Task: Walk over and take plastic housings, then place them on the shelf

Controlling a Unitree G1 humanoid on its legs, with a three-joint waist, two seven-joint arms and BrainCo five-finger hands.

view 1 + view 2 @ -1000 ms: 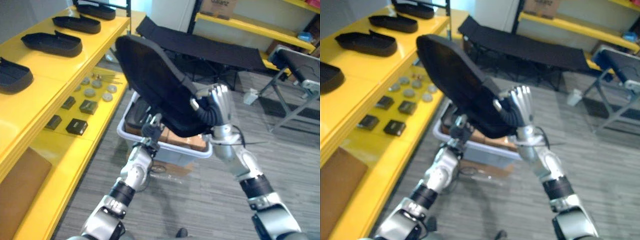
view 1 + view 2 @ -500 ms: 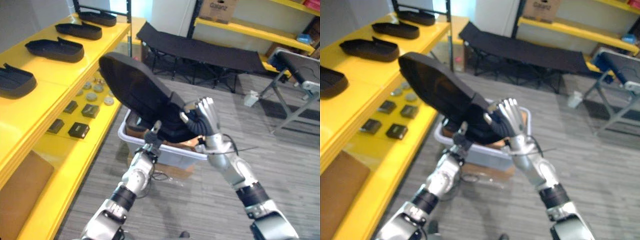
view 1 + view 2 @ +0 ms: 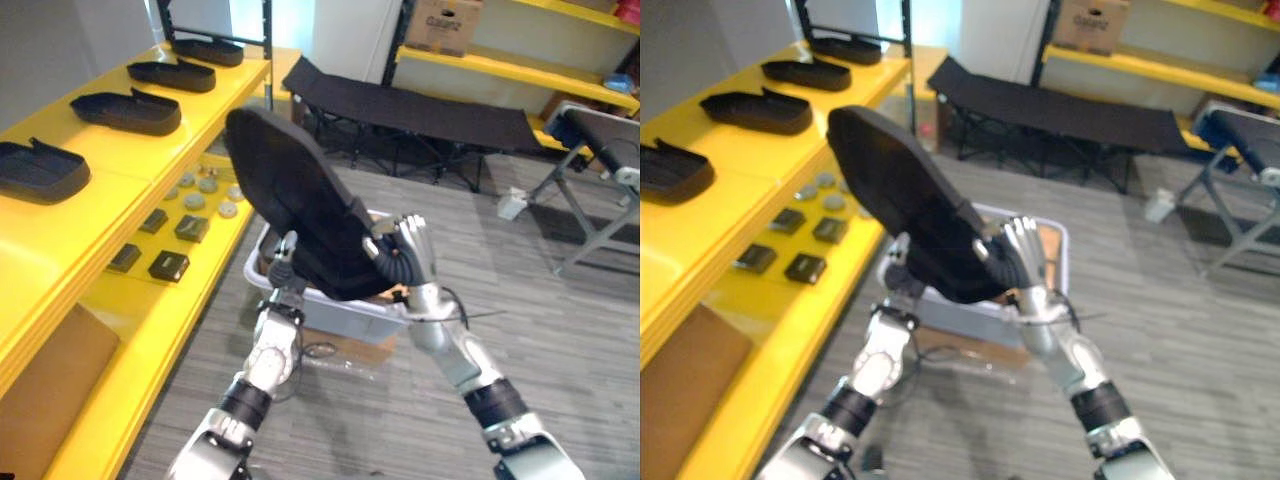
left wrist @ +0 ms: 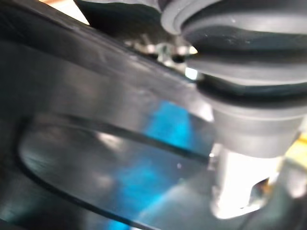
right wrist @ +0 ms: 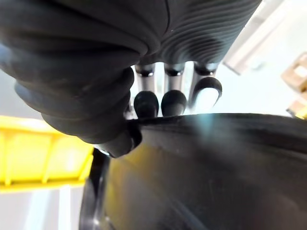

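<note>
A large black plastic housing [image 3: 300, 205] is held up in the air, tilted, its narrow end pointing up toward the yellow shelf [image 3: 130, 165]. My right hand [image 3: 412, 250] is shut on its lower right edge; in the right wrist view the fingertips [image 5: 160, 103] curl over the housing's rim [image 5: 216, 158]. My left hand [image 3: 283, 268] is up against the housing's lower left edge, and its wrist view shows the dark housing surface [image 4: 96, 143] very close. Four more housings [image 3: 42, 170] [image 3: 130, 110] [image 3: 185, 75] lie in a row on the shelf's top level.
A pale bin [image 3: 330, 305] stands on cardboard [image 3: 350, 345] on the floor beneath the held housing. Small black blocks [image 3: 168, 265] and round discs [image 3: 205, 190] lie on the lower shelf level. A black folding cot [image 3: 420, 110] stands behind, with another yellow rack and a box [image 3: 445, 25] beyond.
The whole view has shifted with the camera. The held housing now stands steeper, and my left hand has come up against its lower left edge.
</note>
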